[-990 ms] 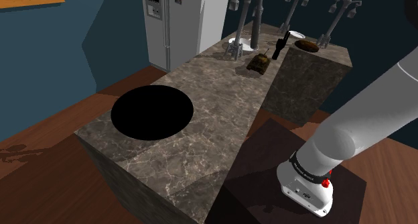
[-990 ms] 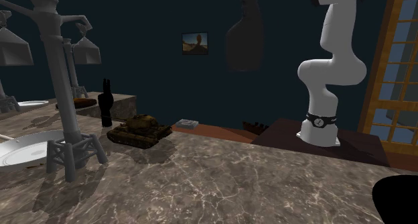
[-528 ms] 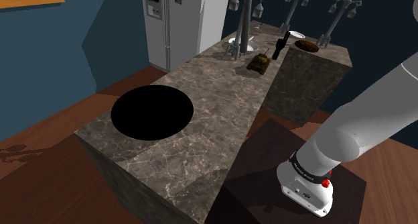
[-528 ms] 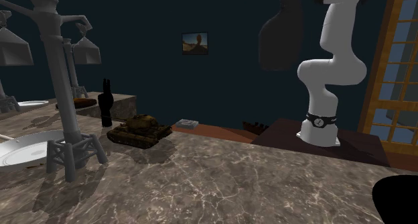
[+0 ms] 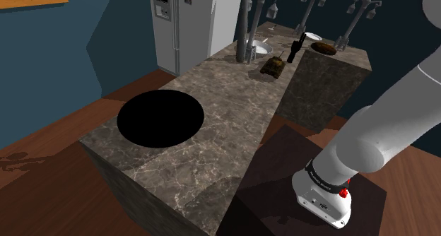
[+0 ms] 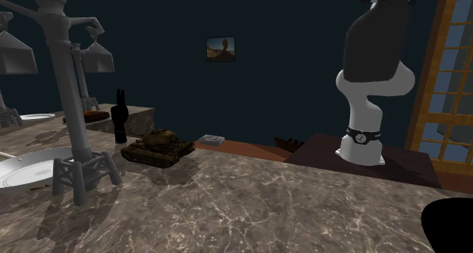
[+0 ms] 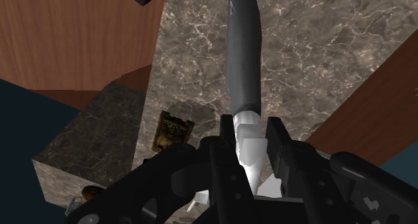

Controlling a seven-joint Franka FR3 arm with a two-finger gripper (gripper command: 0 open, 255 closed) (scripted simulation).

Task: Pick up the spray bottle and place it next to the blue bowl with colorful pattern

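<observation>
My gripper [image 7: 249,133] is shut on the white head of the spray bottle [image 7: 242,48], whose long grey body points away from the fingers, high over the marble counter [image 7: 315,62]. In the shoulder view the bottle [image 5: 244,26] hangs upright above the counter's far end. The second exterior view shows it as a dark shape [image 6: 373,51] in front of the white arm. A white bowl [image 5: 260,48] lies at the foot of a grey stand; its colours do not show. That same bowl [image 6: 19,170] sits at the second exterior view's left.
A toy tank [image 5: 274,65] [image 6: 159,147] stands near the bowl, with a black object [image 5: 295,45] and a brown dish [image 5: 324,48] beyond. Tall grey stands [image 6: 68,100] rise at the far end. A black round area [image 5: 160,118] marks the counter's near part. A refrigerator [image 5: 184,26] stands behind.
The held bottle has swung towards the shoulder view's left, which is the second exterior view's right, and now hangs in front of the arm. The grip is unchanged.
</observation>
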